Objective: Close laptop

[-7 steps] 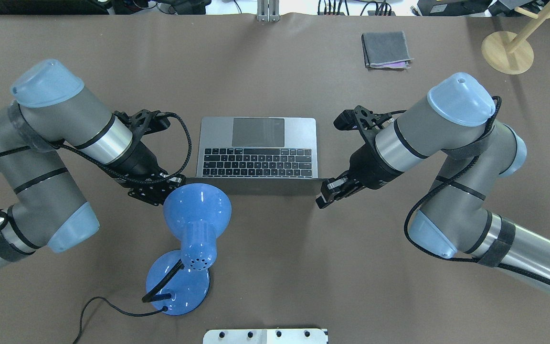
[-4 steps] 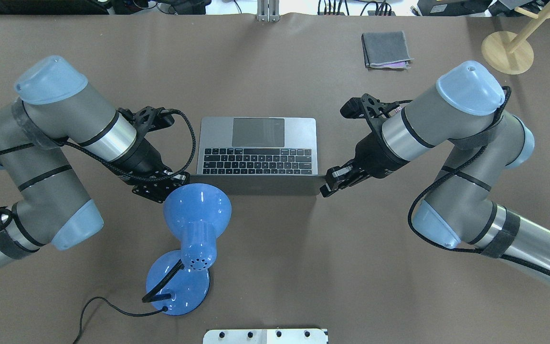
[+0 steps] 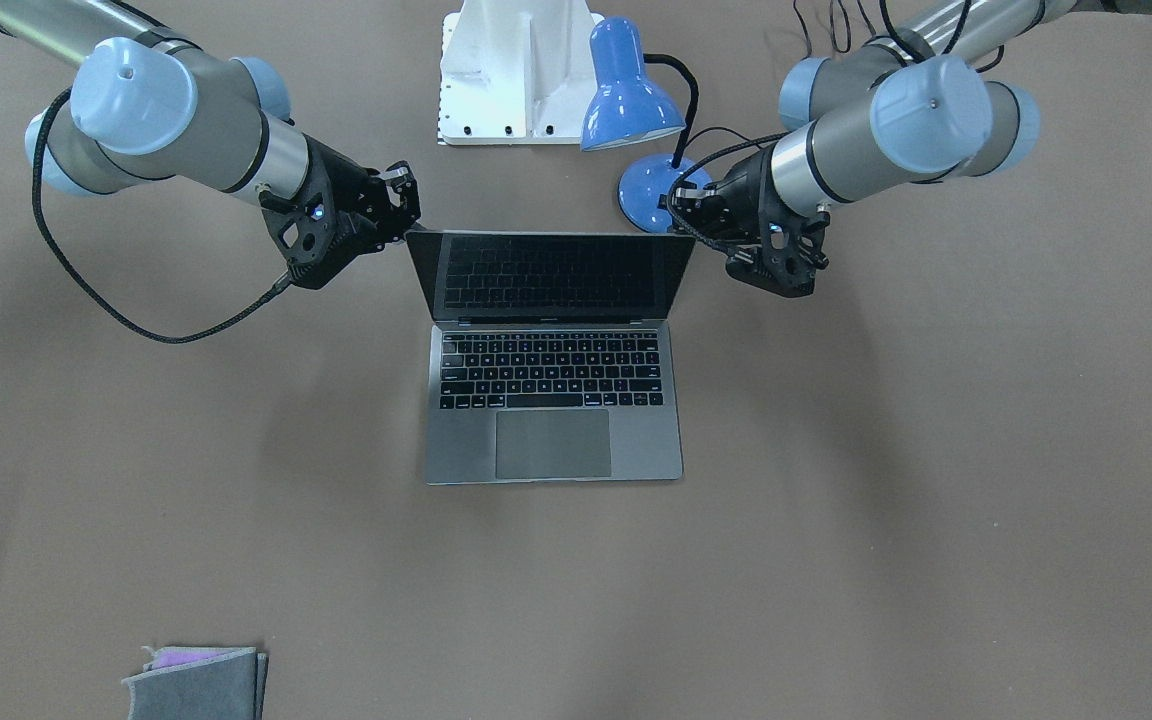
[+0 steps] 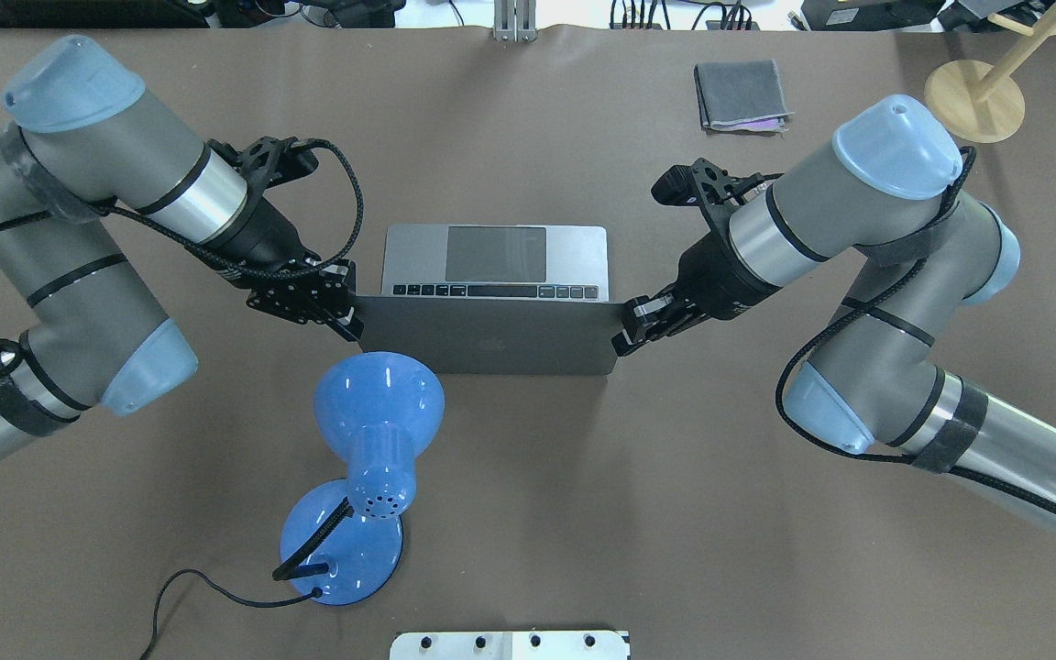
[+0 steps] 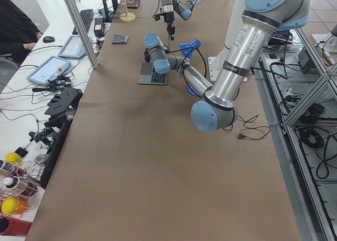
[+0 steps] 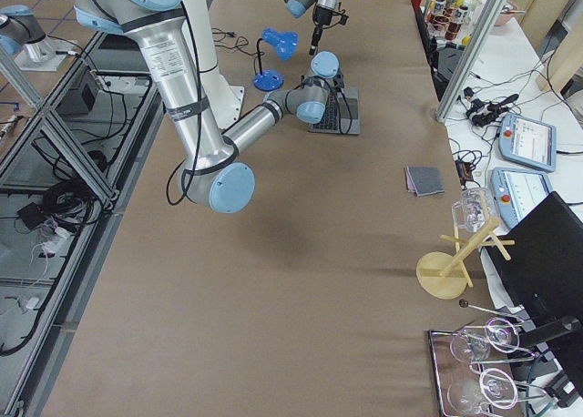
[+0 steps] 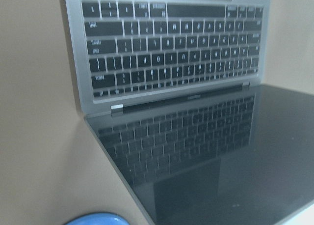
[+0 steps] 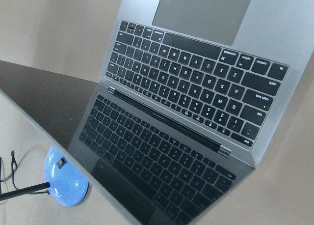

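- Laptop, slim space-grey metal with a black keyboard (image 4: 496,252), sits at the middle of the brown table (image 4: 528,513). Its lid is partly lowered and leans over the keys.
- From overhead, the lid's grey back hides most of the keyboard; only the row nearest the trackpad shows. The front-facing view shows every key row and the dark screen.
- Left gripper (image 4: 347,319) is at the lid's top corner on the robot's left. Its fingertips blend into the black mount and lid edge, so I cannot tell whether the jaws are apart or together.
- Right gripper (image 4: 627,332) is at the opposite top corner. Its jaws are also too small and dark to judge.
- Both wrist views show the keyboard and its reflection in the glossy screen.
- Glossy blue desk lamp (image 4: 379,403) stands behind the lid. From overhead its shade covers the lid's lower left corner.
- In both side views the laptop is small, distant and partly behind the arms.
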You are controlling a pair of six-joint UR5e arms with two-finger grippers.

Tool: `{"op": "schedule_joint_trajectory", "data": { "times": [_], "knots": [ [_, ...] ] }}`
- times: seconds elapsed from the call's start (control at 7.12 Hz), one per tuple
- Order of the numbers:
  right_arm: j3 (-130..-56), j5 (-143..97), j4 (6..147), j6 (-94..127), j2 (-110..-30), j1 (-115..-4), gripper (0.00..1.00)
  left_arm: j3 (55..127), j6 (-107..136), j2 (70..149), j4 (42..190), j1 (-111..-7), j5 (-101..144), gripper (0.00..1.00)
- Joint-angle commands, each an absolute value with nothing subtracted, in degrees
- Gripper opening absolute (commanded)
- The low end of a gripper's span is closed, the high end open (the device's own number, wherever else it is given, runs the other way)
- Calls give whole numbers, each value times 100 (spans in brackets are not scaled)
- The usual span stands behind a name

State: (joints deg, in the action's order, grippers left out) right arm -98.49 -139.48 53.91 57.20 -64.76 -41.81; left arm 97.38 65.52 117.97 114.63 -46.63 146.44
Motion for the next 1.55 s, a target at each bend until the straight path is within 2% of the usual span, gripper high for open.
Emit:
{"op": "schedule_joint_trajectory", "data": {
  "times": [0.0, 1.4],
  "knots": [
    [-9591, -13957, 5388, 5695, -6277, -4367, 0, 9266, 6548, 12153, 11470, -4799, 14608, 0],
    [-7911, -13729, 5353, 5493, -5265, -4641, 0, 7728, 6144, 12848, 11918, -4781, 13748, 0]
  ]
}}
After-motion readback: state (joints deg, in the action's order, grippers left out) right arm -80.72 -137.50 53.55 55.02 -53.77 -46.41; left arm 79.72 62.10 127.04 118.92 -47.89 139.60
